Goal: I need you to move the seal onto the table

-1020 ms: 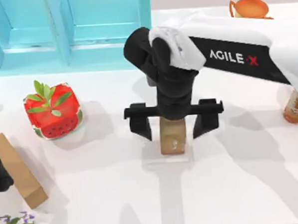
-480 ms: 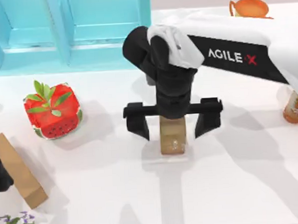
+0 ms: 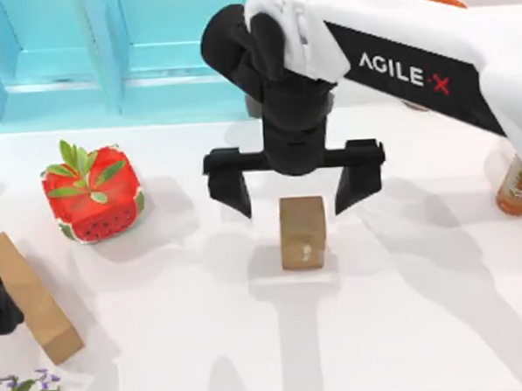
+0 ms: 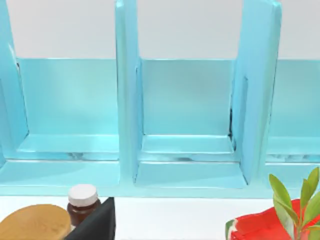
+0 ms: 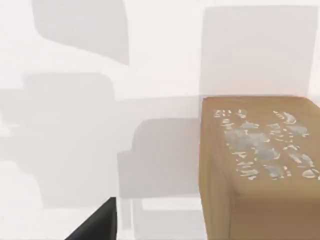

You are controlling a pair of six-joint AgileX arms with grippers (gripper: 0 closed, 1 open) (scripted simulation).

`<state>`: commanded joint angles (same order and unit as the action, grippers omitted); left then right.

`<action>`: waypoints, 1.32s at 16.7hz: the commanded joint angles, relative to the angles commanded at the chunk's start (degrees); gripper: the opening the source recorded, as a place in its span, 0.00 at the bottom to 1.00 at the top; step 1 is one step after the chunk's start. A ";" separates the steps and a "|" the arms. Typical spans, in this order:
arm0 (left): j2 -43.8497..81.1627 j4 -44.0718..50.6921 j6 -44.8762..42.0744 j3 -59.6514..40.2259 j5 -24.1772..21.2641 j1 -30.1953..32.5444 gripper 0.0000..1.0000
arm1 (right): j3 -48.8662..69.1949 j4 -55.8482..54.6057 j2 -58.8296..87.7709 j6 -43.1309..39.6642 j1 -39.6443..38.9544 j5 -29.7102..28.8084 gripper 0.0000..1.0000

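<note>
Our seal (image 3: 302, 233) stands upright on the desk (image 3: 407, 310) mid-centre, marked face (image 5: 262, 142) up, pale mark toward the near edge. Our right gripper (image 3: 294, 189) hovers above, jaws released, apart from it.

Small tan-brown wooden seal (image 5: 260, 170), pale carved markings on its upper face, resting on the smooth white table (image 5: 100, 60); black gripper finger (image 5: 97, 225) at seven o'clock, apart.

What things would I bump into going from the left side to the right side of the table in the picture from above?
Tan box → watermelon cube → seal, resting on the table below the open right gripper → bottle.
</note>
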<state>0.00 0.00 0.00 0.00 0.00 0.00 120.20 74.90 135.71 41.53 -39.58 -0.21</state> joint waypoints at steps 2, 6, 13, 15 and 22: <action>0.00 0.00 0.00 0.00 0.00 0.00 1.00 | 3.03 2.59 0.45 -0.02 0.01 0.00 1.00; 0.00 0.00 0.00 0.00 0.00 0.00 1.00 | 9.01 7.84 1.43 -0.03 0.05 -0.03 1.00; 0.00 0.00 0.00 0.00 0.00 0.00 1.00 | 19.63 16.87 2.99 -0.15 0.04 0.00 1.00; 0.00 0.00 0.00 0.00 0.00 0.00 1.00 | 22.64 19.48 3.44 -0.22 -0.01 -0.10 1.00; 0.00 0.00 0.00 0.00 0.00 0.00 1.00 | 33.03 28.41 4.31 -0.57 0.17 -0.14 1.00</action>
<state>0.00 0.00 0.00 0.00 0.00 0.00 153.23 103.30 140.02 40.96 -39.41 -0.35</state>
